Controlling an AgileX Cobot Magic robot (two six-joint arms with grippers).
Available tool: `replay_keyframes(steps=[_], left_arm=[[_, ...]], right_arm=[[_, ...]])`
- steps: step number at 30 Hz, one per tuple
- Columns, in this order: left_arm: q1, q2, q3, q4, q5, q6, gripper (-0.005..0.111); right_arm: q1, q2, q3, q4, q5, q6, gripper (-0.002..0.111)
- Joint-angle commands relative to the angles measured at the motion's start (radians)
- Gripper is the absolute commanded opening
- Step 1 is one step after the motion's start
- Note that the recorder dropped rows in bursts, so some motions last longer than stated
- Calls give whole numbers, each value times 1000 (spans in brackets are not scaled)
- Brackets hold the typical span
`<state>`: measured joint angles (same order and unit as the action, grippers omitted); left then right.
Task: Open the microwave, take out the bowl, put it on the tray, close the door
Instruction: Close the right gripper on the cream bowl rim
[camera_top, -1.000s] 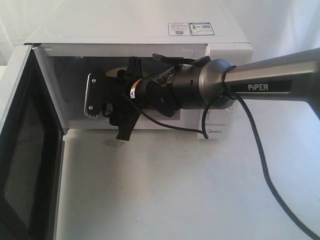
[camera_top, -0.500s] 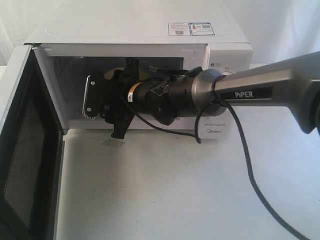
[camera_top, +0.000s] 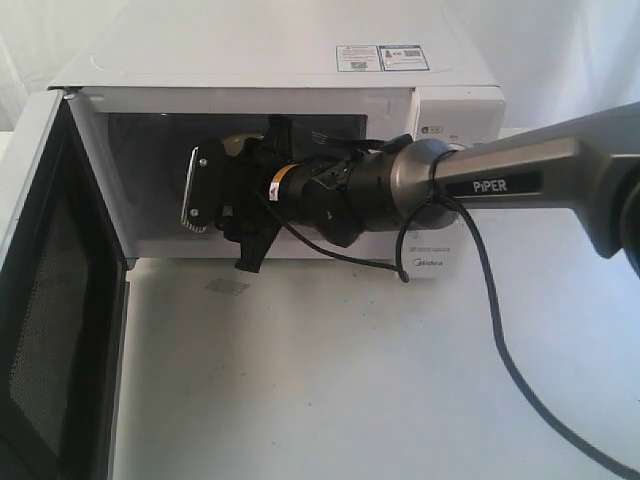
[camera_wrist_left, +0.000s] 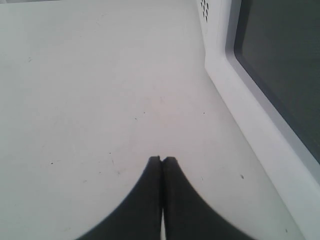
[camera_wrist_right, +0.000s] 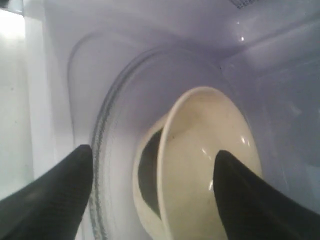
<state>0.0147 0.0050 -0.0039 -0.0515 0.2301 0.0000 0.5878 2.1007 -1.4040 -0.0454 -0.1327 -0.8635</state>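
Microwave (camera_top: 250, 50) with Midea label (camera_top: 432, 266); PiPER arm (camera_top: 520, 180)

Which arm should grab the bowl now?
Right, probably. The right gripper is open inside the microwave with the bowl just ahead; the left gripper is shut, outside beside the door.

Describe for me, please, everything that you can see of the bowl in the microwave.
The bowl is round, cream-beige and glossy, with a thin rim and small highlights inside; it looks ceramic and empty. It sits in the microwave on the glass turntable. The open right tool straddles its rim, one finger over the inside, one outside; contact cannot be told. A dark patch beside the rim is unclear.
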Motion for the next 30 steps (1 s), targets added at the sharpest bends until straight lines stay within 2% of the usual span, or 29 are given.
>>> replay_keyframes(steps=[1, 19, 22, 30], left_arm=[[3, -5, 4, -6, 2, 0, 0], [3, -5, 4, -6, 2, 0, 0], [3, -5, 4, -6, 2, 0, 0], [3, -5, 4, -6, 2, 0, 0]], right_arm=[[-18, -3, -20, 11, -3, -5, 63], [-19, 61, -62, 53, 49, 5, 63], [-19, 65, -62, 53, 68, 5, 54], [-19, 59, -62, 53, 79, 5, 22]])
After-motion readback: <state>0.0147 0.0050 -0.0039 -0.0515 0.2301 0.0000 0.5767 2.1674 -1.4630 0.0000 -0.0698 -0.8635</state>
